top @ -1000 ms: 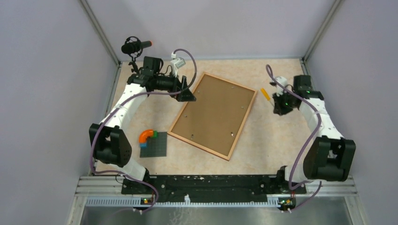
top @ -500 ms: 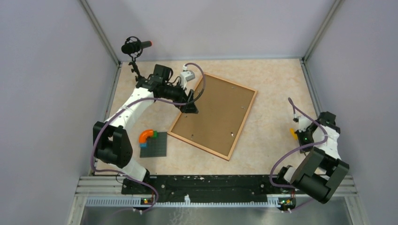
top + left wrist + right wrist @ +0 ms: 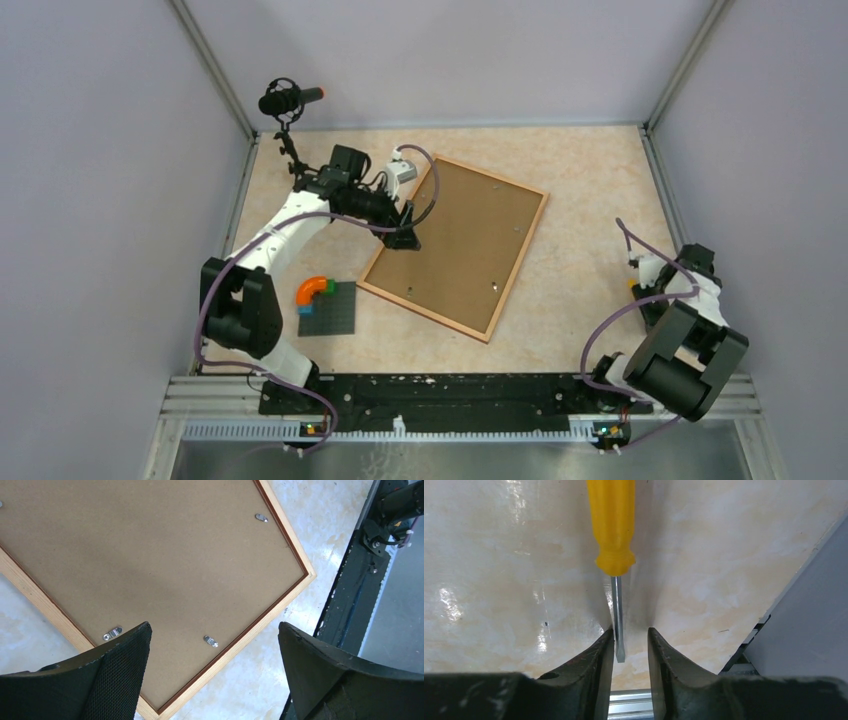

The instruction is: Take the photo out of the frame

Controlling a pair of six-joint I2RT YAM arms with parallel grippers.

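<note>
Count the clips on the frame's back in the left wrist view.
4 clips: one upper right, two near the bottom corner, one cut off at the upper left edge; others may be out of view.

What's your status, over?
Left gripper open above large wooden picture frame, face down, fibreboard back in place. Photo not visible. Right gripper parted around yellow-handled screwdriver shaft, far right. Nothing on the frame.
</note>
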